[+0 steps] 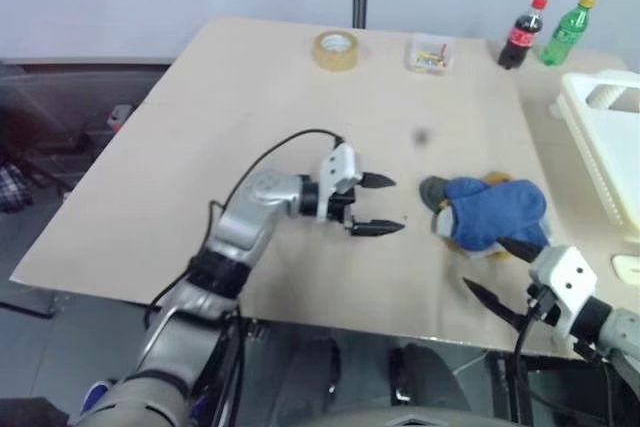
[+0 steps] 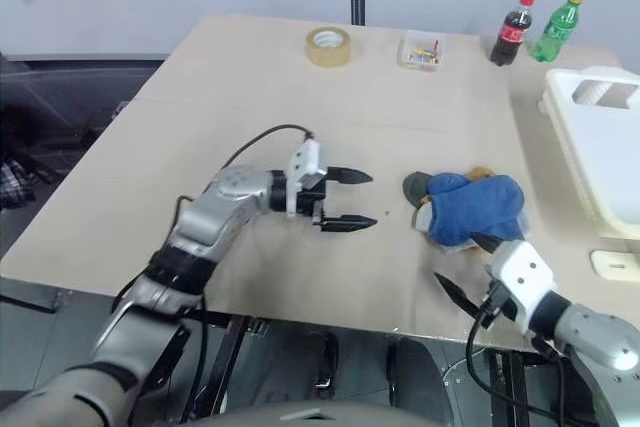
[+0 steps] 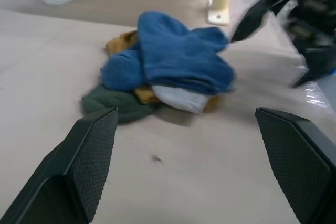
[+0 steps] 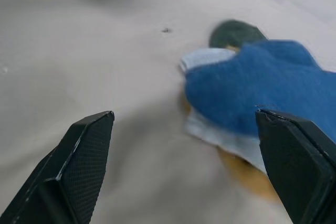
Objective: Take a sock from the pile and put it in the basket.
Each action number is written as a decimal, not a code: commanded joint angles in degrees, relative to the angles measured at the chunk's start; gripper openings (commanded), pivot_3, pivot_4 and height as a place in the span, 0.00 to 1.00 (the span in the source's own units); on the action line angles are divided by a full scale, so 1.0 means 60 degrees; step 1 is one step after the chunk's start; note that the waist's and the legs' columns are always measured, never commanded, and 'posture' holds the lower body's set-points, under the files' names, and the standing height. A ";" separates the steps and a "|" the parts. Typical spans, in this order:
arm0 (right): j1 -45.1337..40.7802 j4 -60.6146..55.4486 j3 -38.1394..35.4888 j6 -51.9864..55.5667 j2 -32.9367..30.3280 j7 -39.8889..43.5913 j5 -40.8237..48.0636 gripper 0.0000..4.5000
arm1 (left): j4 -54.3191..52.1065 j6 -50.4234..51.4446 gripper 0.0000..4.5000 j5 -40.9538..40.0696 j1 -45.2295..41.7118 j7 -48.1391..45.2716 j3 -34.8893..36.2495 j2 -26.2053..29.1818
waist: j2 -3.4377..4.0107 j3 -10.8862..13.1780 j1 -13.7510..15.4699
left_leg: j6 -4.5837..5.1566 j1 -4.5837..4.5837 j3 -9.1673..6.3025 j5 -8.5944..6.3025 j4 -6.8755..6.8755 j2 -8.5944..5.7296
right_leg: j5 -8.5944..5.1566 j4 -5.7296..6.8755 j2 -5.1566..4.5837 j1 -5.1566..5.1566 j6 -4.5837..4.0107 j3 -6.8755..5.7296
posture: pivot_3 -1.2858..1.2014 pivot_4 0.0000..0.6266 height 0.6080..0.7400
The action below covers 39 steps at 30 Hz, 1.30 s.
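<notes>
Both grippers are spread wide and empty: left gripper (image 1: 378, 205) hovers over the table (image 1: 220, 127) pointing at the pile (image 1: 470, 222), right gripper (image 1: 505, 272) sits just beside it. Blue sock (image 1: 495, 209) lies on top; white basket (image 1: 605, 147) stands at the table's right edge

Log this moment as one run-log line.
left end effector: open, facing pile | right end effector: open, beside pile | sock: on top of pile | basket: no sock seen inside
</notes>
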 commanded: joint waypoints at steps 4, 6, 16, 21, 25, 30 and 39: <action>0.0411 -0.0835 -0.0416 -0.0116 0.0544 -0.0532 0.0122 1.00 | 0.0682 -0.0597 0.99 -0.0446 -0.0334 -0.1242 0.0754 0.0148 | 0.0003 0.0000 -0.0045 | -0.0001 -0.0004 0.0017 -0.0001 -0.0009 0.0018 | 0.0003 0.0000 0.0002 -0.0017 -0.0006 0.0014 | 0.52 0.24 1.00; 0.0137 -0.0896 -0.0017 0.0070 0.0589 -0.0684 -0.0053 1.00 | 0.0110 -0.0199 0.99 -0.0820 -0.0033 -0.1350 0.1075 0.0324 | 0.0004 0.0000 -0.0046 | -0.0002 -0.0006 0.0016 -0.0002 -0.0011 0.0029 | 0.0003 0.0000 0.0000 -0.0024 -0.0008 0.0024 | 0.52 0.24 1.00; -0.2617 0.0999 0.2306 0.0139 0.0809 -0.1433 -0.1695 0.82 | -0.4270 0.1779 1.00 -0.2130 0.2779 -0.0779 0.2637 0.2371 | 0.0005 0.0006 -0.0010 | -0.0003 -0.0007 0.0010 -0.0002 -0.0015 0.0025 | -0.0015 -0.0003 -0.0051 -0.0024 -0.0048 0.0033 | 0.52 0.24 1.00; -0.2872 0.1546 0.2406 -0.0096 0.0813 -0.1457 -0.1948 0.69 | -0.5703 0.2418 1.00 -0.3090 0.4276 -0.0487 0.4161 0.3431 | 0.0008 0.0007 0.0006 | -0.0005 -0.0010 -0.0003 -0.0003 -0.0031 0.0023 | -0.0017 -0.0014 -0.0064 -0.0025 -0.0050 0.0022 | 0.52 0.24 1.00; -0.2791 0.1816 0.2251 -0.0341 0.0692 -0.1297 -0.1942 0.69 | -0.6513 0.2826 1.00 -0.3650 0.5182 -0.0279 0.5190 0.4091 | 0.0008 0.0007 -0.0001 | -0.0005 -0.0010 -0.0001 -0.0003 -0.0030 0.0020 | -0.0017 -0.0021 -0.0070 -0.0022 -0.0050 0.0023 | 0.52 0.24 1.00; -0.2695 0.2004 0.2163 -0.0503 0.0651 -0.1185 -0.1863 0.69 | -0.7047 0.3044 1.00 -0.4004 0.5939 -0.0015 0.5812 0.4492 | 0.0011 0.0008 0.0007 | -0.0006 -0.0008 -0.0002 -0.0003 -0.0035 0.0022 | -0.0018 -0.0019 -0.0071 -0.0024 -0.0051 0.0023 | 0.52 0.24 1.00; -0.2720 0.1959 0.1978 -0.0533 0.0591 -0.1033 -0.1729 0.34 | -0.7298 0.2983 1.00 -0.4144 0.6246 0.0346 0.5863 0.4524 | 0.0012 0.0008 -0.0001 | -0.0007 -0.0008 -0.0001 -0.0004 -0.0037 0.0022 | -0.0018 -0.0021 -0.0071 -0.0025 -0.0052 0.0025 | 0.52 0.24 1.00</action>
